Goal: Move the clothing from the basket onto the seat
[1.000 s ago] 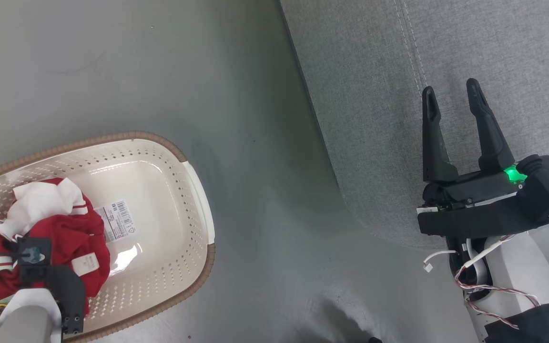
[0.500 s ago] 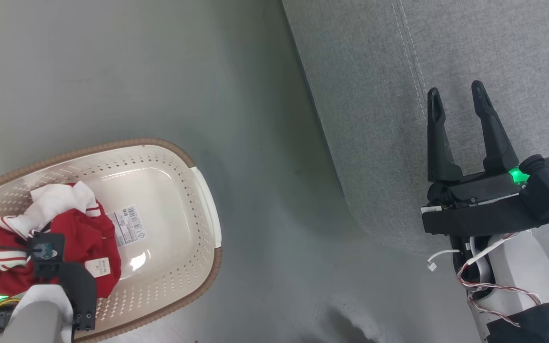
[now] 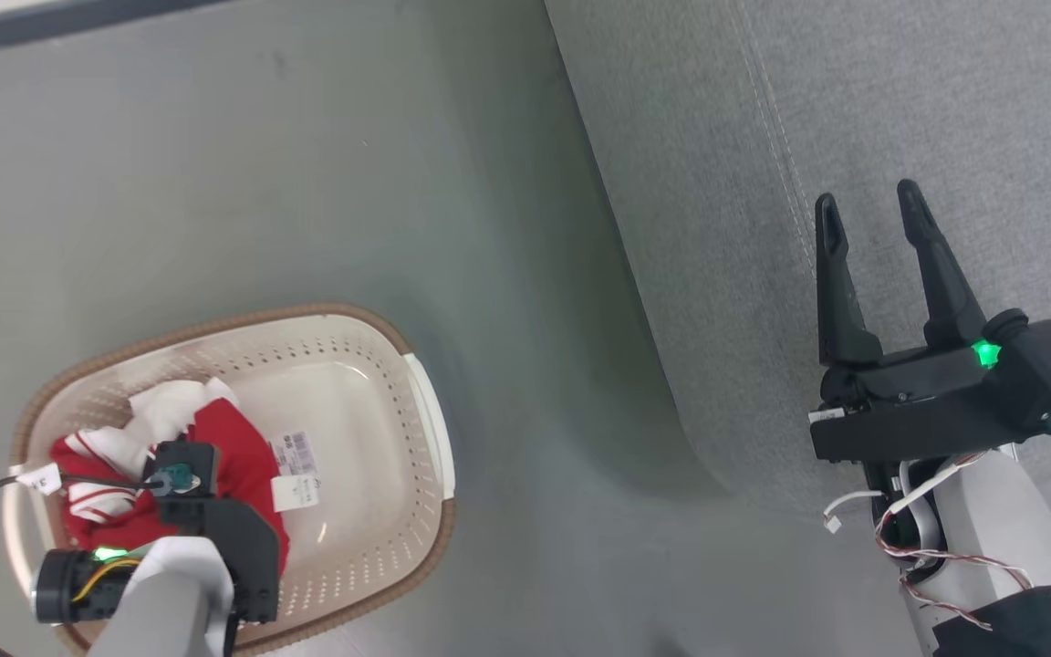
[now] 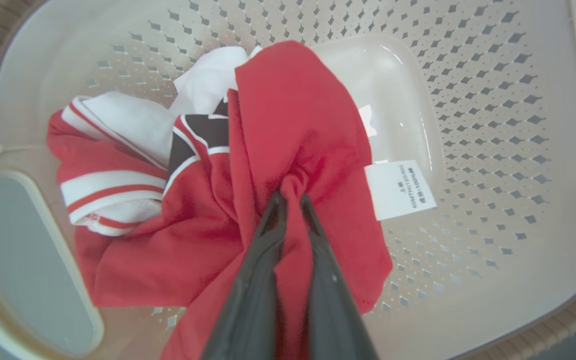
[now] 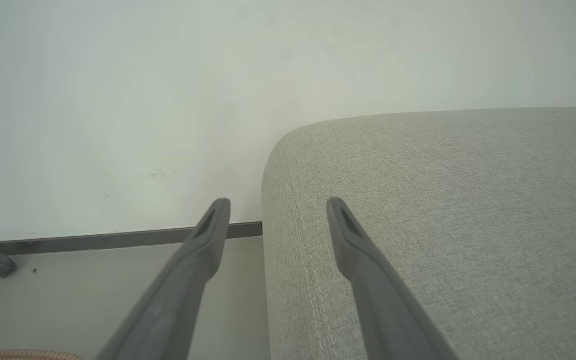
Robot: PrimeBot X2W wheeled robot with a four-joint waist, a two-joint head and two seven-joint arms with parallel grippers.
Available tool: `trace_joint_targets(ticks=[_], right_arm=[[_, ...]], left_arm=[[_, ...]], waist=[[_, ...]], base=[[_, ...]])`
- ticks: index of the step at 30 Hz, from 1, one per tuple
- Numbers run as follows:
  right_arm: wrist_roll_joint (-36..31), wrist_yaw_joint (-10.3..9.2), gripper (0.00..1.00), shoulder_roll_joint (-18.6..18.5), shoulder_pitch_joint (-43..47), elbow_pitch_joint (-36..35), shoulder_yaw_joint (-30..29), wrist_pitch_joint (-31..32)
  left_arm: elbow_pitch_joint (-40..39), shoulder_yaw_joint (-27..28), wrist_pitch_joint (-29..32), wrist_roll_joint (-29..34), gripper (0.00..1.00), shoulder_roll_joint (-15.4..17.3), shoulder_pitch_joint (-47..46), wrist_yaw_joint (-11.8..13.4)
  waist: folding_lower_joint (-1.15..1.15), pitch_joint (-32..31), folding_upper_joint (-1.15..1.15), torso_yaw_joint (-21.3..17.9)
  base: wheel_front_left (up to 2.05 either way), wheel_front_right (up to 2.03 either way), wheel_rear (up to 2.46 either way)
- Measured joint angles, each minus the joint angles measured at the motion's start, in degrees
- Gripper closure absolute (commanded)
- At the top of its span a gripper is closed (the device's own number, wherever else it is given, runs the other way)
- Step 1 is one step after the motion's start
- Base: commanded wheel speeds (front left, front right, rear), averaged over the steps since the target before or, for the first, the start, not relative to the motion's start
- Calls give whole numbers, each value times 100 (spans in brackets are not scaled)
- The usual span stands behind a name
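Left hand [image 4: 290, 200] was pressed together on a bunched fold of the red clothing [image 4: 293, 115], which lay heaped inside the basket [image 4: 493, 75] toward its handle end, a white label tag [image 4: 400, 190] lying at the cloth's edge. Well to the right of the basket, the right hand [image 3: 867, 195] hung spread and empty over the grey seat [image 3: 945, 91].

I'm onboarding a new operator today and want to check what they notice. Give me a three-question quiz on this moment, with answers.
1. True or false: the left gripper, inside the basket, is shut on the clothing.
2. The right gripper is: A) open and empty B) shut on the clothing C) shut on the basket.
3. Which gripper is nearer the seat?
Key: 1 true; 2 A; 3 the right gripper.
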Motion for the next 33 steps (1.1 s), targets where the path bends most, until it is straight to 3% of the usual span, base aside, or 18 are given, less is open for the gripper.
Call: trace_joint_targets(ticks=[9, 19, 33], right_arm=[[-52, 19, 0, -103, 389, 220, -83, 0], [-105, 66, 0, -177, 667, 453, -92, 0], [-144, 109, 0, -230, 1162, 678, -90, 0]], left_arm=[[-226, 101, -612, -271, 100, -446, 66, -100], [-625, 56, -1322, -334, 100, -501, 120, -315], [-1544, 59, -1497, -623, 100, -527, 443, -549]], waist=[[0, -499, 0, 219], [-1, -1020, 0, 572], [-1, -1807, 0, 1008]], base=[[0, 0, 0], [0, 0, 0], [0, 0, 0]])
